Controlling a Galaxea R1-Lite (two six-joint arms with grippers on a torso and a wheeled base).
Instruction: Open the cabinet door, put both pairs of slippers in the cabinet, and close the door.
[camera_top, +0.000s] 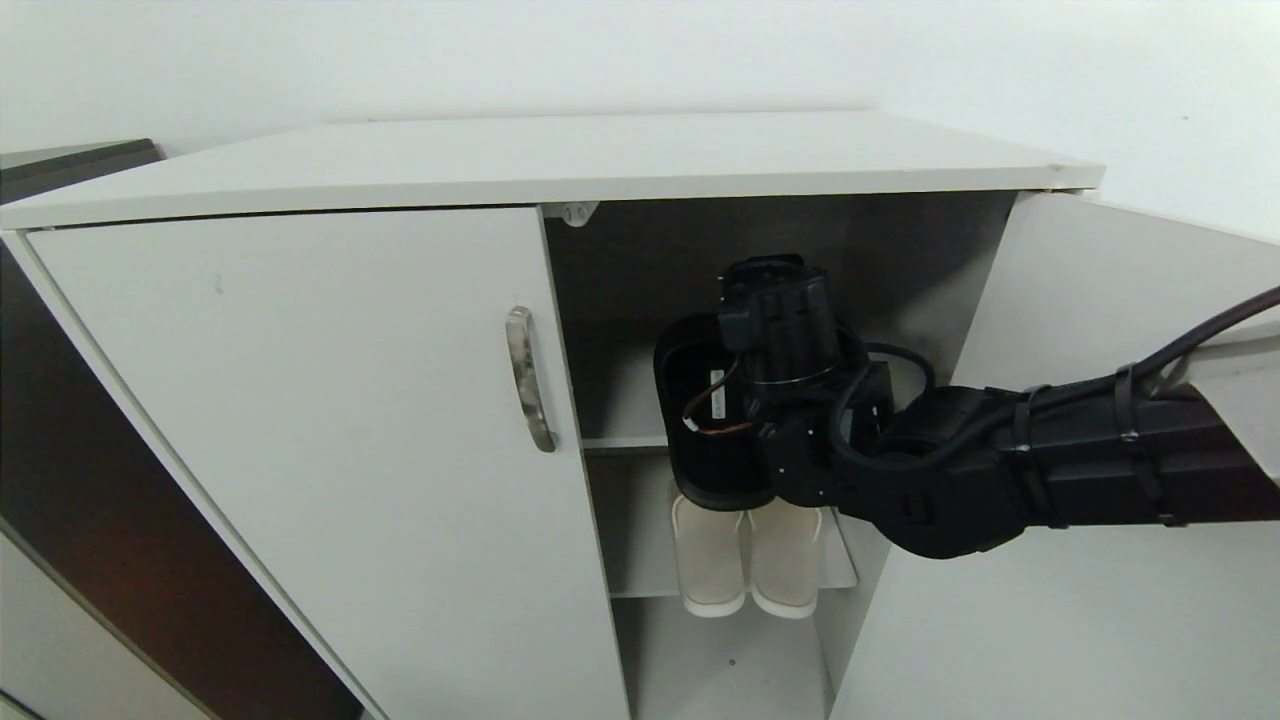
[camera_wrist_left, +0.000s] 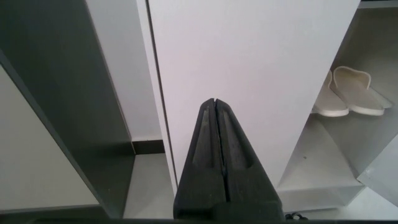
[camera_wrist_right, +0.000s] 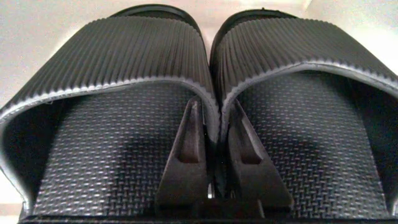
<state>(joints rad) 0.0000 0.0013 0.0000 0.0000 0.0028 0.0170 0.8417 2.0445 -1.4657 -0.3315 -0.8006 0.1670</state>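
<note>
The cabinet (camera_top: 560, 160) has its right door (camera_top: 1090, 290) swung open and its left door (camera_top: 300, 430) closed. A white pair of slippers (camera_top: 745, 560) (camera_wrist_left: 349, 93) lies on the lower shelf, heels sticking over its front edge. My right arm is in the open compartment. There my right gripper (camera_wrist_right: 214, 113) is shut on the black pair of slippers (camera_top: 700, 430) (camera_wrist_right: 143, 68), pinching their two inner walls together. The black pair hangs just above the white pair, at the height of the upper shelf (camera_top: 622, 445). My left gripper (camera_wrist_left: 214, 104) is shut and holds nothing, low in front of the closed left door (camera_wrist_left: 249, 68).
A metal handle (camera_top: 530, 380) sits on the left door's right edge. A dark panel (camera_top: 110, 470) stands to the cabinet's left. The bottom compartment (camera_top: 720, 660) lies under the white pair. A white wall rises behind the cabinet.
</note>
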